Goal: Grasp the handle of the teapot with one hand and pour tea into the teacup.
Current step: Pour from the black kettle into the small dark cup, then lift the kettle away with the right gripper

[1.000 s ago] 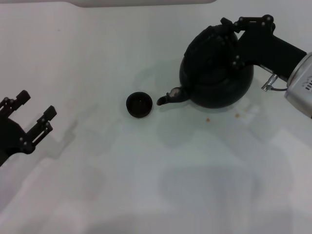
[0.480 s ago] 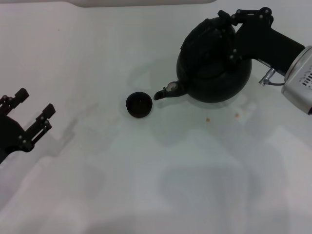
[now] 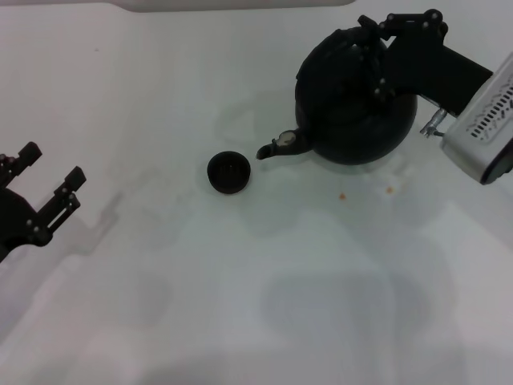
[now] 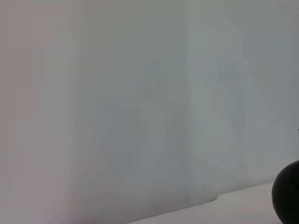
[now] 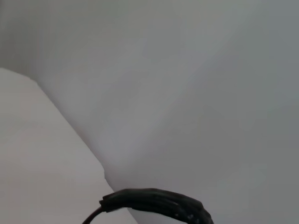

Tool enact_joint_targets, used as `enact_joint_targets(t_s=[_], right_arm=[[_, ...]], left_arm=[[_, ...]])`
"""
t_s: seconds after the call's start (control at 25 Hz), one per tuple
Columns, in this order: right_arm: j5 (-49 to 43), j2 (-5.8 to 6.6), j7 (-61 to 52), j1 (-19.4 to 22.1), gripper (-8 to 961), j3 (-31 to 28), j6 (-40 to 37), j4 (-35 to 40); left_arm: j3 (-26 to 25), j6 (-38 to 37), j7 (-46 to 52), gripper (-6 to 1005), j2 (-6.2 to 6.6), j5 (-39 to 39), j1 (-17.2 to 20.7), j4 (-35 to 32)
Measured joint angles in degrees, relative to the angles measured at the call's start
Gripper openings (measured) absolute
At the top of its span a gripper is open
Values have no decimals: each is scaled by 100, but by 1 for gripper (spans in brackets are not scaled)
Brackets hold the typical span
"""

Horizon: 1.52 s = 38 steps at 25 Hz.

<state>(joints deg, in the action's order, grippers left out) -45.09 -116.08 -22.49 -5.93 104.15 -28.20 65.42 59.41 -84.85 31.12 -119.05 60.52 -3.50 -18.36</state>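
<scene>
Round matte-black teapot [image 3: 353,112] (silvery disc on spout) beside tiny teacup [image 3: 228,172].

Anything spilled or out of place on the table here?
Yes: two small amber drops of tea lie on the table in front of the teapot, well right of the teacup.

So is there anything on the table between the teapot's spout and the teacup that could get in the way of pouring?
Nothing visible does. The teapot, held at its handle by the right gripper, has its spout aimed at the teacup, with only bare table between them. The left gripper sits open, far off at the robot's left.
</scene>
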Motion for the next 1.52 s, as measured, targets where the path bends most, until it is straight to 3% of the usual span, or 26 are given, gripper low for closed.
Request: enact_joint_targets(t_s=[0.8, 1.52], right_arm=[[-53, 25, 260, 192, 123, 951, 1342, 909], [-61, 27, 394, 289, 115, 1111, 2135, 1217]], left_arm=[[1, 101, -71, 700, 5, -13, -37, 7], [-6, 102, -71, 699, 5, -12, -44, 7]])
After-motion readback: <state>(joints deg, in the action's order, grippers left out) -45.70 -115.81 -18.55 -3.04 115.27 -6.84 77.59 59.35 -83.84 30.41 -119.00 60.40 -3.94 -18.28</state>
